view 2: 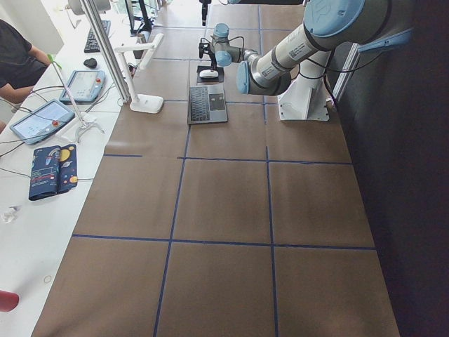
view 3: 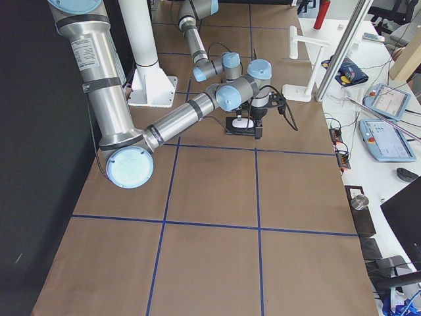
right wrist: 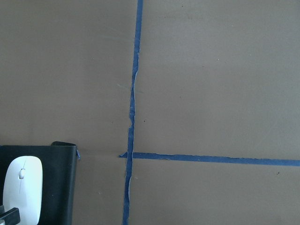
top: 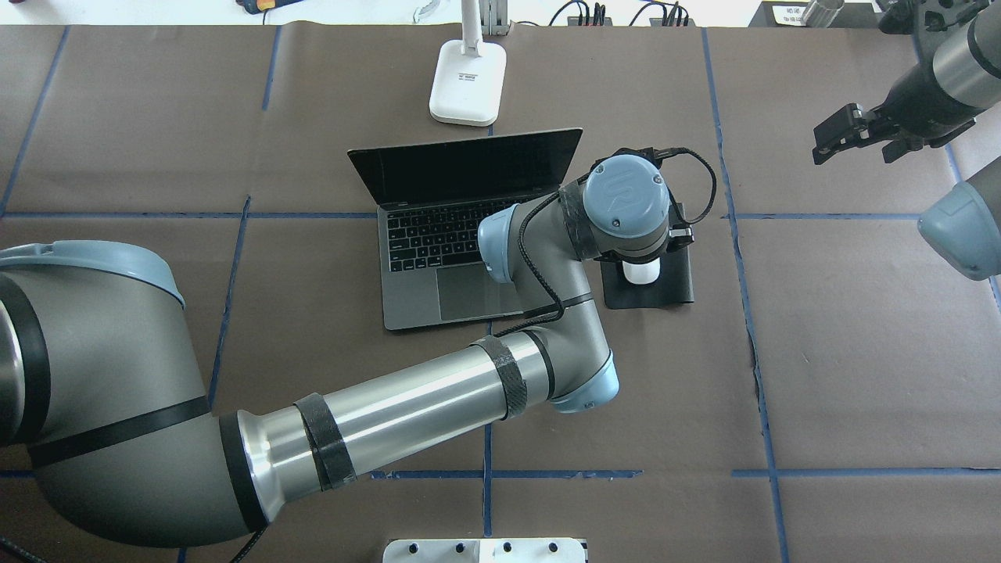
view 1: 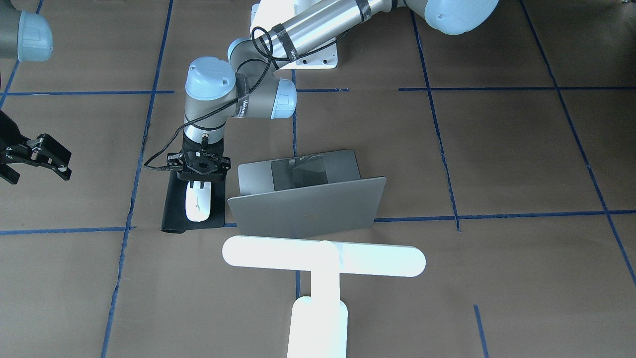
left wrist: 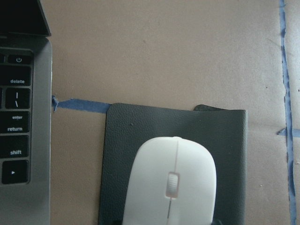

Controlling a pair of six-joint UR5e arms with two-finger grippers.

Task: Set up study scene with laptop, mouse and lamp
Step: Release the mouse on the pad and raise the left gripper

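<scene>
The mouse (left wrist: 171, 187) lies flat on the black mouse pad (left wrist: 229, 140), which sits just to the right of the open laptop (top: 438, 258). The lamp (view 1: 323, 256) stands beyond the laptop's lid. The left gripper (view 1: 198, 184) hangs at a tilt over the end of the mouse nearest the robot, with its fingers flanking the mouse's sides. I cannot tell whether they press on it or stand just clear. The right gripper (top: 854, 141) hovers well off to the side, jaws apart and empty. All three items look to be in place, so this reads as the close of the mouse-placing step. The next move calls for fingers clear of the mouse and a straight lift, so the mouse is not dragged off the pad.
</scene>
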